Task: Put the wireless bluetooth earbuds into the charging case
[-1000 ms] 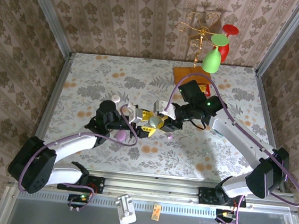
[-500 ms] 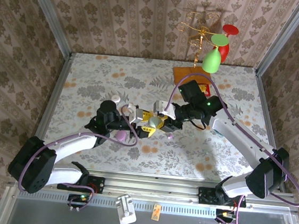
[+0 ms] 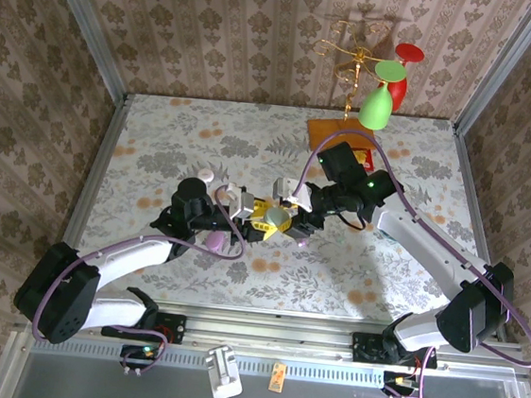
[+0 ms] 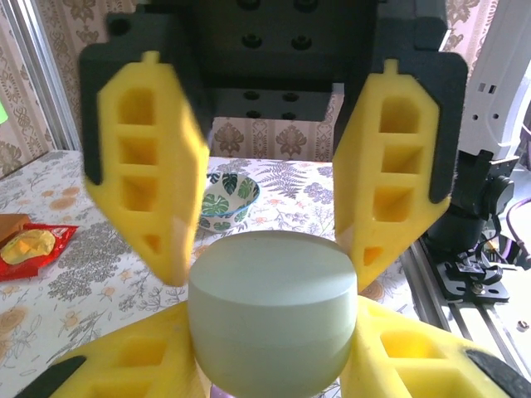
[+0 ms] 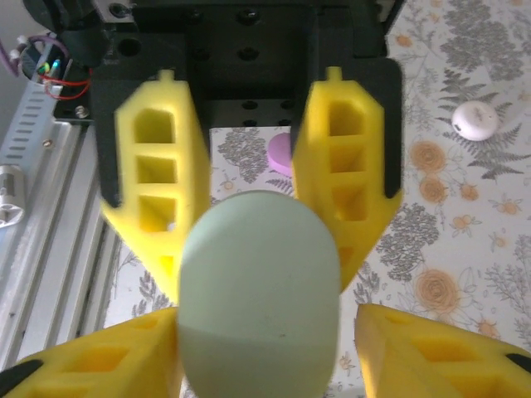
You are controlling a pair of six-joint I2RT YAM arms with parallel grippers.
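Between the left hand and the right hand hangs a smooth mint case: the left pinches it, the right stands parted, just clear. Near the right hand, one tiny pale-pink earbud lies on the worktop.

Mint-green oval charging case, smooth, lid shut, was up off the table at centre, pinched by the left hand. The right hand flanked it with a gap on one side. One tiny pale lilac earbud lay on the table nearby.
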